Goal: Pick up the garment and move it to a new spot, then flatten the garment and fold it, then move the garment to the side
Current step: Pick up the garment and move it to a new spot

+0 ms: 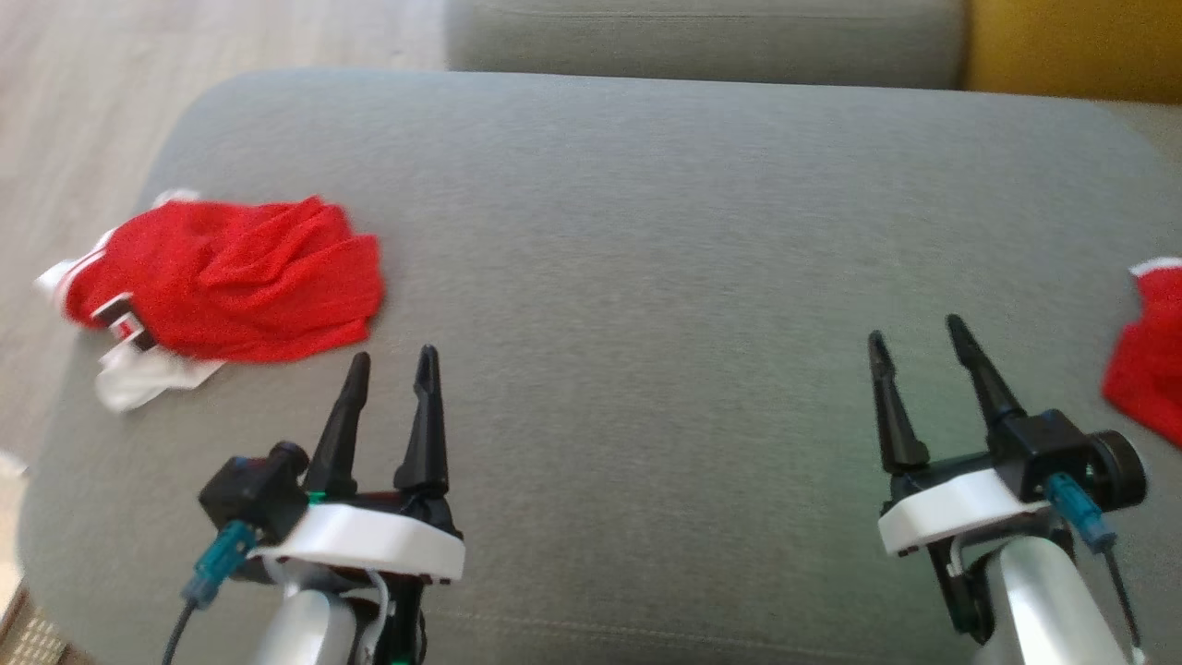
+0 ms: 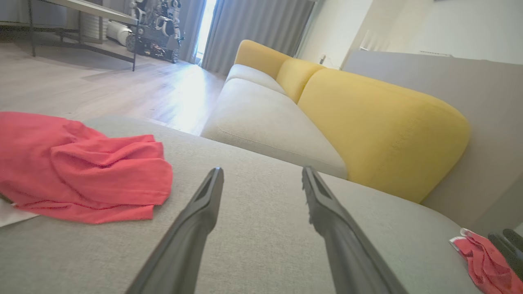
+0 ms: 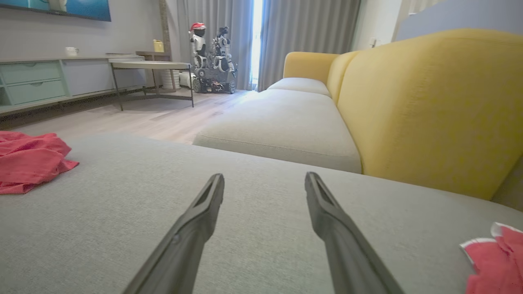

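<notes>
- a crumpled red fabric garment with white trim [image 1: 231, 282] lies bunched on the grey upholstered cushion [image 1: 646, 231], at ten o'clock from the left gripper [image 1: 392, 362], near it but apart.
- the left gripper's fingers are spread wide and empty, over bare cushion.
- the right gripper [image 1: 914, 328] is likewise spread and empty; a second red-and-white cloth [image 1: 1150, 369] lies at its three o'clock.
</notes>
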You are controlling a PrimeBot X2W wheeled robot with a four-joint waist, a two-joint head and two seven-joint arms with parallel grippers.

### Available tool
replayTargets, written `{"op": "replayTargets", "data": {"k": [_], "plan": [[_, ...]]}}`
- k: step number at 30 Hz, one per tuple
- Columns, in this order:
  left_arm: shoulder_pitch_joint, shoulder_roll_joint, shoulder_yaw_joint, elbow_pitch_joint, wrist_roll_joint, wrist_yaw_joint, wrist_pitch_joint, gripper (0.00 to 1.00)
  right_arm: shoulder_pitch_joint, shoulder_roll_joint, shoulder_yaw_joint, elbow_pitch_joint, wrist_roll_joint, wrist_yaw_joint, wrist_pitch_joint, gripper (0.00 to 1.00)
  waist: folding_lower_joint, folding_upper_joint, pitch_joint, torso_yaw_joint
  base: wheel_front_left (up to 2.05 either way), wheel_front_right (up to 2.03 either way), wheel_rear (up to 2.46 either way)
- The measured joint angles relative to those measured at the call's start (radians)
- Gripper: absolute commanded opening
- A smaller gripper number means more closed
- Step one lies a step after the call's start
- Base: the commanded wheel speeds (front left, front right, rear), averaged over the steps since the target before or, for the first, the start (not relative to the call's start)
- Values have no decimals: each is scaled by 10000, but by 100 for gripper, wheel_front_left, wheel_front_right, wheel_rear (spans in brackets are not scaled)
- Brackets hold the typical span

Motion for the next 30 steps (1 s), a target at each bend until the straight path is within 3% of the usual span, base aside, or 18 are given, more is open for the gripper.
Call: {"op": "replayTargets", "data": {"k": [20,30], "plan": [[631,4,823,-90,115,174,0,100,8,-42,1239,568,284,0,65,100,0,0,-381,3243,0,0,0],[852,10,974,-284,119,178,0,100,8,-17,1524,830,443,0,35,100,0,0,-590,3602,0,0,0]]}}
